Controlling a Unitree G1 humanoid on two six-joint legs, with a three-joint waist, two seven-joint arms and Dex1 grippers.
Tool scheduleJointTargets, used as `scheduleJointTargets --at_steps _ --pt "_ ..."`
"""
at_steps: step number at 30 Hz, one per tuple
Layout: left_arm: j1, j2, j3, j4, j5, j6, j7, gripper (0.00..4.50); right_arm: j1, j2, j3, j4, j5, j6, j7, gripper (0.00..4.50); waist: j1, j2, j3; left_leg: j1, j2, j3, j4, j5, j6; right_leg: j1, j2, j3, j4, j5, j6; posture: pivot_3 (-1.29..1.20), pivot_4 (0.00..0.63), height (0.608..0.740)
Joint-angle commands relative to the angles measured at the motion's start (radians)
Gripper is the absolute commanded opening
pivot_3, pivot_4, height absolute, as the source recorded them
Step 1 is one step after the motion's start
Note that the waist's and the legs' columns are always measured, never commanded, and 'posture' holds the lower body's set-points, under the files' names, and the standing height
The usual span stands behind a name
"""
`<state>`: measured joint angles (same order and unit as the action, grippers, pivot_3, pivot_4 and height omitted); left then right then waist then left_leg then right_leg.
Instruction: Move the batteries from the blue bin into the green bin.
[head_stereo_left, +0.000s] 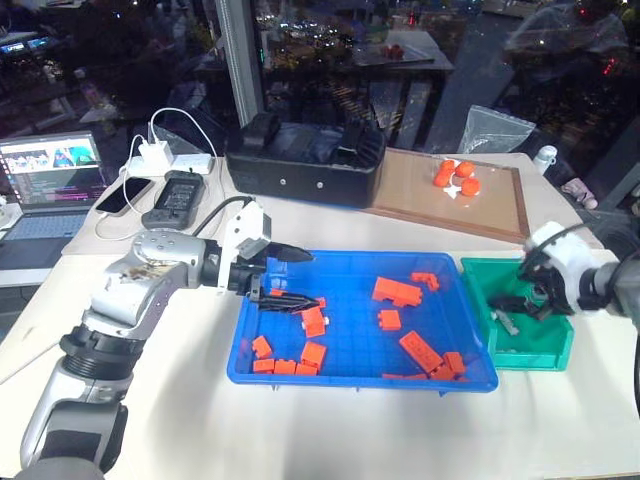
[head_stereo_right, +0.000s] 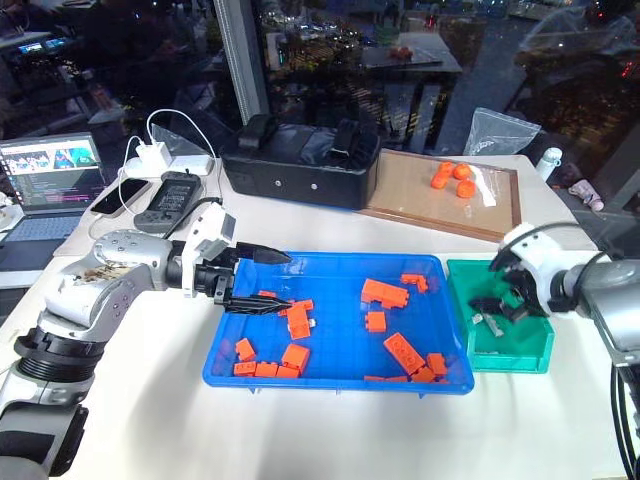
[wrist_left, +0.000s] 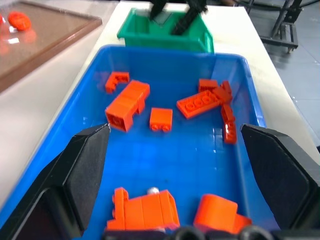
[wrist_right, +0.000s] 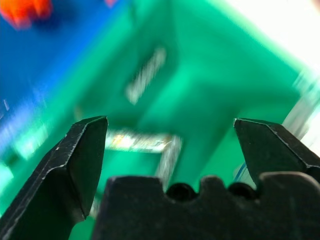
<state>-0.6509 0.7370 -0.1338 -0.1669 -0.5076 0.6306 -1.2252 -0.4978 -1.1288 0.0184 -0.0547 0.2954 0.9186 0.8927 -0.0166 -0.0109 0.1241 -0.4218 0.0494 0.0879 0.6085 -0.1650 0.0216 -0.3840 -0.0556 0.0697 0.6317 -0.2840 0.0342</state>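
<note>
Green bin (head_stereo_left: 520, 325) sits at the right of the frame, touching the blue bin (head_stereo_left: 360, 375) at centre. My right gripper (head_stereo_left: 528, 300) hangs over it, jaws spread and empty; silvery batteries (wrist_right: 145, 75) lie blurred on its floor. My left gripper (head_stereo_left: 290, 278) stands wide open over orange bricks (head_stereo_left: 396, 291) at the blue bin's left end.

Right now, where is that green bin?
The green bin sits on the white table at the robot's right, beside the blue bin, under the open right gripper.

Silvery batteries (wrist_right: 145, 75) lying in green bin (head_stereo_left: 520, 345); wide blue bin (head_stereo_left: 345, 378) beside it
</note>
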Motion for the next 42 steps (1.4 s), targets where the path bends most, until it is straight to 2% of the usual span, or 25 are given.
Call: scheduleJointTargets --at_steps 1,6,7,9,14,24,29,30,32,36,37,38,39,40,41,42 --pt "0.016 0.063 0.040 0.001 0.039 -0.036 0.001 4.50 -0.146 0.070 0.037 -0.120 0.017 0.058 -0.019 4.45 -0.003 0.000 0.000 0.000 0.000 0.000 -0.001 0.000 0.000 0.000 0.000 0.000 0.000 0.000 0.000 0.00 0.150 0.740" --pt "0.038 0.104 0.068 -0.003 0.040 -0.032 0.005 4.50 -0.276 0.334 0.096 -0.235 0.069 0.366 -0.165 4.45 -0.002 -0.001 -0.001 0.000 0.001 -0.001 -0.001 0.000 0.000 -0.001 0.001 0.000 0.001 0.000 -0.001 0.00 0.150 0.740" --pt "0.045 0.114 0.077 -0.006 0.039 -0.029 0.007 4.50 -0.275 0.450 0.098 -0.262 0.057 0.422 -0.243 4.45 0.001 -0.001 -0.001 -0.001 0.001 -0.001 -0.001 0.000 0.000 -0.001 0.001 0.000 0.001 0.001 -0.002 0.00 0.150 0.740" --pt "0.058 0.132 0.093 -0.013 0.034 -0.020 0.010 4.50 -0.261 0.611 0.127 -0.314 0.047 0.507 -0.342 4.45 0.006 -0.002 -0.002 -0.001 0.001 -0.001 -0.001 0.000 0.000 -0.002 0.001 0.000 0.002 0.001 -0.002 0.00 0.150 0.740" --pt "0.103 0.193 0.142 -0.047 0.012 0.010 0.006 4.50 -0.229 0.859 0.202 -0.342 0.024 0.643 -0.487 4.45 0.008 -0.003 -0.002 -0.004 0.000 -0.001 0.000 0.000 -0.001 -0.003 -0.001 -0.003 0.003 0.001 -0.002 0.00 0.150 0.740" --pt "0.171 0.243 0.196 -0.104 -0.020 0.054 0.024 4.50 -0.248 0.974 0.278 -0.221 0.032 0.632 -0.547 4.45 0.000 -0.006 -0.004 0.000 0.000 0.001 0.000 0.001 -0.002 -0.004 -0.002 -0.004 0.009 0.000 -0.003 0.00 0.150 0.740" --pt "0.183 0.248 0.203 -0.123 -0.027 0.060 0.037 4.50 -0.237 0.981 0.345 -0.090 -0.001 0.524 -0.556 4.45 -0.004 -0.007 -0.004 0.000 0.001 0.000 -0.001 0.001 -0.002 -0.004 0.000 -0.004 0.010 -0.001 -0.005 0.00 0.150 0.740" --pt "0.184 0.249 0.204 -0.124 -0.027 0.061 0.039 4.50 -0.240 0.980 0.351 -0.070 -0.009 0.504 -0.557 4.06 -0.005 -0.007 -0.005 0.000 0.001 0.001 -0.001 0.001 -0.002 -0.004 0.000 -0.004 0.010 -0.001 -0.005 0.00 0.150 0.740" --pt "0.183 0.250 0.204 -0.124 -0.029 0.063 0.041 4.50 -0.247 0.975 0.356 -0.053 -0.018 0.482 -0.556 3.72 -0.005 -0.008 -0.005 0.000 0.001 0.001 -0.002 0.001 -0.002 -0.004 0.000 -0.004 0.010 -0.001 -0.005 0.00 0.150 0.740" --pt "0.166 0.248 0.196 -0.107 -0.025 0.062 0.038 4.50 -0.264 0.943 0.348 -0.071 -0.016 0.482 -0.540 2.39 -0.004 -0.009 -0.006 0.000 0.001 0.001 -0.001 0.001 -0.002 -0.004 0.000 -0.004 0.010 -0.001 -0.005 0.00 0.150 0.740" --pt "0.158 0.243 0.188 -0.101 -0.023 0.061 0.039 4.50 -0.275 0.909 0.335 -0.091 -0.013 0.490 -0.528 2.24 -0.002 -0.009 -0.006 0.000 0.001 0.001 -0.001 0.001 -0.002 -0.004 0.000 -0.004 0.010 -0.001 -0.005 0.00 0.150 0.740" --pt "0.152 0.237 0.182 -0.096 -0.022 0.060 0.040 4.50 -0.285 0.876 0.320 -0.110 -0.009 0.498 -0.516 1.58 -0.001 -0.009 -0.006 0.000 0.001 0.000 -0.001 0.001 -0.002 -0.004 0.000 -0.004 0.010 -0.001 -0.005 0.00 0.150 0.740" --pt "0.144 0.230 0.173 -0.089 -0.019 0.057 0.039 4.50 -0.295 0.835 0.304 -0.131 -0.003 0.507 -0.502 1.38 0.002 -0.009 -0.006 0.000 0.001 0.000 -0.001 0.001 -0.002 -0.004 -0.001 -0.004 0.010 -0.001 -0.005 0.00 0.150 0.740" --pt "0.140 0.226 0.168 -0.085 -0.018 0.054 0.037 4.50 -0.300 0.810 0.294 -0.143 0.001 0.513 -0.493 0.98 0.003 -0.009 -0.006 -0.001 0.001 0.000 -0.001 0.001 -0.002 -0.004 -0.001 -0.004 0.010 -0.001 -0.005 0.00 0.150 0.740" --pt "0.133 0.219 0.160 -0.075 -0.013 0.046 0.036 4.50 -0.298 0.772 0.289 -0.160 0.006 0.517 -0.482 0.72 0.004 -0.009 -0.006 -0.001 0.000 0.001 -0.001 0.001 -0.002 -0.004 -0.001 -0.004 0.010 -0.001 -0.005 0.00 0.150 0.740" --pt "0.126 0.213 0.153 -0.067 -0.008 0.040 0.035 4.50 -0.294 0.741 0.287 -0.174 0.009 0.520 -0.474 0.72 0.004 -0.009 -0.006 -0.001 0.000 0.001 -0.001 0.001 -0.002 -0.004 -0.001 -0.004 0.009 -0.001 -0.005 0.00 0.150 0.740"
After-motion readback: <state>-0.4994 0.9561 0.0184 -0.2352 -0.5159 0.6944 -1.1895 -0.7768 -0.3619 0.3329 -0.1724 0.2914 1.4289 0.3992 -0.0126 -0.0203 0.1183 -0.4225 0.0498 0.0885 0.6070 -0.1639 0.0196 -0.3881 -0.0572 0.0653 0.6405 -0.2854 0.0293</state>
